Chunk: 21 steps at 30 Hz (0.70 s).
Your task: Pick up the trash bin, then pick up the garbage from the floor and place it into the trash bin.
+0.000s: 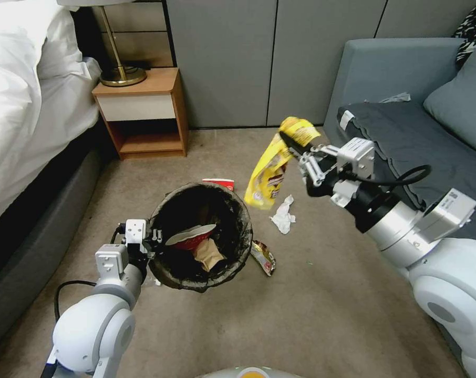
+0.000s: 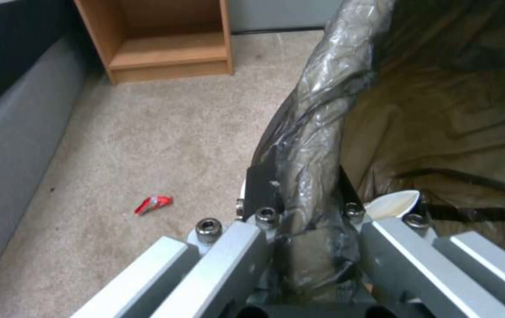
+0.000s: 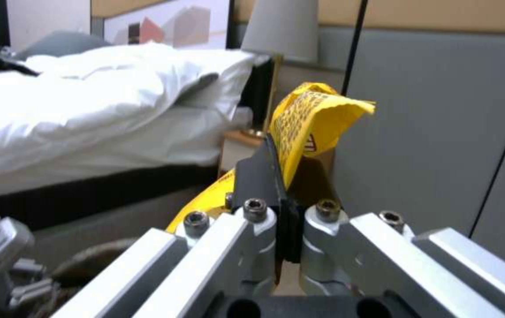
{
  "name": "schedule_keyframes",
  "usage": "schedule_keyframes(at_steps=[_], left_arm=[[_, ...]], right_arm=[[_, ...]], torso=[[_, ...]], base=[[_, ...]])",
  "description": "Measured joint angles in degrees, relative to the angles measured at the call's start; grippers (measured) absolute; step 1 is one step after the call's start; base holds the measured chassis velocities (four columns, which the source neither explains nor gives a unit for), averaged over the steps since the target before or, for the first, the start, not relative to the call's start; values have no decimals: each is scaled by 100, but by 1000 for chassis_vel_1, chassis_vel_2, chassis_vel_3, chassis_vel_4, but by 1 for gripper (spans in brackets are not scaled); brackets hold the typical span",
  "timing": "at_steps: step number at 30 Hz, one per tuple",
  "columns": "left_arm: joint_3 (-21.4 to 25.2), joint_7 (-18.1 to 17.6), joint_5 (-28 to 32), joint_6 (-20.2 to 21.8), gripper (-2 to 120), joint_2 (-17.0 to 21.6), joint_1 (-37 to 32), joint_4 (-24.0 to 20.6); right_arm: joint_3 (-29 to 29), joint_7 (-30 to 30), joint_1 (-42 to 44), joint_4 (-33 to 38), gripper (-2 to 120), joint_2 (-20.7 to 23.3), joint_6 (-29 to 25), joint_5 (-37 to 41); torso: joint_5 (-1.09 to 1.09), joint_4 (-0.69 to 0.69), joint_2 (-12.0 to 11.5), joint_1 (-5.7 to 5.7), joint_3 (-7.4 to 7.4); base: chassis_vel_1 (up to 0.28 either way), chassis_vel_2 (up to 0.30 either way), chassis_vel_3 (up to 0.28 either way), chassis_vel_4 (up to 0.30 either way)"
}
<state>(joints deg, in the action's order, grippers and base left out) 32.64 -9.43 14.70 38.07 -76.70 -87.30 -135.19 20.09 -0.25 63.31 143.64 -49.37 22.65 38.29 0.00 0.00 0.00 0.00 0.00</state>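
The trash bin (image 1: 201, 236), lined with a dark bag, hangs above the floor (image 1: 327, 294) with my left gripper (image 1: 155, 242) shut on its near-left rim (image 2: 317, 132). Inside it lie a red-and-white carton (image 1: 190, 236) and a tan paper bag (image 1: 209, 254). My right gripper (image 1: 293, 143) is raised to the right of and beyond the bin, shut on the top of a yellow snack wrapper (image 1: 272, 170) that dangles from it (image 3: 308, 119). Garbage on the carpet: a crumpled white tissue (image 1: 283, 214), a colourful wrapper (image 1: 263, 257), a red-and-white carton (image 1: 218, 183) and a small red wrapper (image 2: 153, 203).
A bed (image 1: 28, 105) with white bedding runs along the left. A wooden nightstand (image 1: 143, 113) with a brass lamp (image 1: 121, 73) stands at the far left corner. A grey sofa (image 1: 416, 131) lies close on the right. Grey wall panels close the back.
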Motion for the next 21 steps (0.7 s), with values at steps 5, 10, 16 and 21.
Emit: schedule_keyframes(at_steps=[5,10,16,21], left_arm=[[-11,7,-24,-6,0,-34,2,25],[-3,8,-37,-8,0,-30,10,63],[13,18,-47,-15,0,-35,11,88],[40,31,-62,-37,0,-51,10,133]], right_arm=[[-144,-66,156,-167,0,-289,75,-337],[-521,-268,103,-320,0,-485,165,-395],[-1108,-559,-46,-539,0,-408,165,-589],[-1611,-612,-301,-799,0,-404,160,-739]], torso=[[2,-1,0,0,0],[0,0,0,0,0],[0,0,0,0,0],[0,0,0,0,0]], base=[[0,0,0,0],[0,0,0,0],[0,0,0,0],[0,0,0,0]])
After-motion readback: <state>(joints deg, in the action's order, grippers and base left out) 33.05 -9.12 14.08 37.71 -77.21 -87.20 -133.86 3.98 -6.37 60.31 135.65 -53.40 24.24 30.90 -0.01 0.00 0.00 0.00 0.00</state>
